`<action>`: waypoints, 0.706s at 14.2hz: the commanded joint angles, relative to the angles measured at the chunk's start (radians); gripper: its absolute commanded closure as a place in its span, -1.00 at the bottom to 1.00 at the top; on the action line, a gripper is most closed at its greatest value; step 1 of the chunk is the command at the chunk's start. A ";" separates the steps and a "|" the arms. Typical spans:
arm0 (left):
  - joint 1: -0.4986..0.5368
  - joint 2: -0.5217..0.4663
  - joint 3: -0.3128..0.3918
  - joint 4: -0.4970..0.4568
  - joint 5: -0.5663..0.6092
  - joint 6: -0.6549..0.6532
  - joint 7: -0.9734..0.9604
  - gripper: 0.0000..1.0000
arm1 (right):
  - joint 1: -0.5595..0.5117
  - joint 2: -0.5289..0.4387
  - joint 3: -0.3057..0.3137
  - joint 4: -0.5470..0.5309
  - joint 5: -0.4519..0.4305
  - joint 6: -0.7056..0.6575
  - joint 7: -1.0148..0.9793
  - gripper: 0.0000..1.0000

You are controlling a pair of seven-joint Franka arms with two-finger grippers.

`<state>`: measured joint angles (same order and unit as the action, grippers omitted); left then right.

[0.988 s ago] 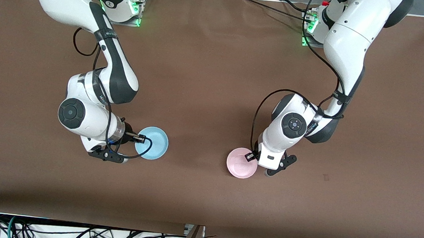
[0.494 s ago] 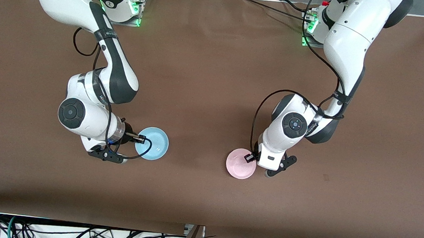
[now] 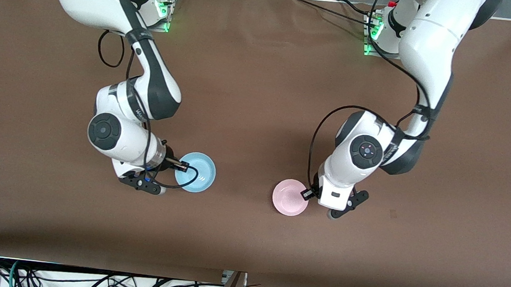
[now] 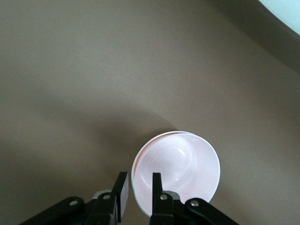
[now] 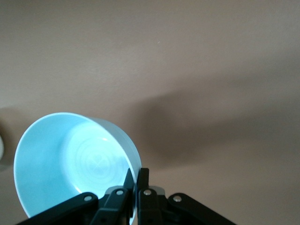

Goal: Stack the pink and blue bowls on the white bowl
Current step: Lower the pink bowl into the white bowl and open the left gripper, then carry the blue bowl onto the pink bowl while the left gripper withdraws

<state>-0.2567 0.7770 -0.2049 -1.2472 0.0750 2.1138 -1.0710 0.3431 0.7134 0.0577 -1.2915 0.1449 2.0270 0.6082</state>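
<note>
R gripper (image 5: 136, 176), pinched shut on blue bowl (image 3: 197, 178) rim, had shifted it toward 3 o'clock, closer to pink bowl (image 3: 288, 197) at table's 5 o'clock; L gripper (image 4: 139, 187) part-open above pink rim.

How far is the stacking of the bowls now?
Seemingly done: the pink bowl shows a white rim just outside its own, so it probably sits in the white bowl; no separate white bowl is in view. In hand: the left gripper is open above that rim, and the right gripper is shut on the blue bowl. Left: placing the blue bowl on the pink one.
</note>
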 commanded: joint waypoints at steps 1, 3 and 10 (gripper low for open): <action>0.034 -0.016 0.001 0.138 0.019 -0.229 0.092 0.43 | 0.052 0.009 0.020 0.032 0.015 0.013 0.181 0.89; 0.089 -0.018 -0.007 0.245 0.011 -0.410 0.214 0.43 | 0.101 0.033 0.045 0.032 0.016 0.143 0.344 0.89; 0.428 -0.128 -0.011 0.299 -0.116 -0.521 0.510 0.38 | 0.284 0.292 0.047 0.197 0.022 0.658 0.717 0.87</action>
<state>0.0668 0.6633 -0.1993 -0.9358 0.0135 1.6134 -0.6914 0.6011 0.8853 0.1079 -1.2445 0.1535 2.6106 1.2639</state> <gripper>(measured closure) 0.687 0.934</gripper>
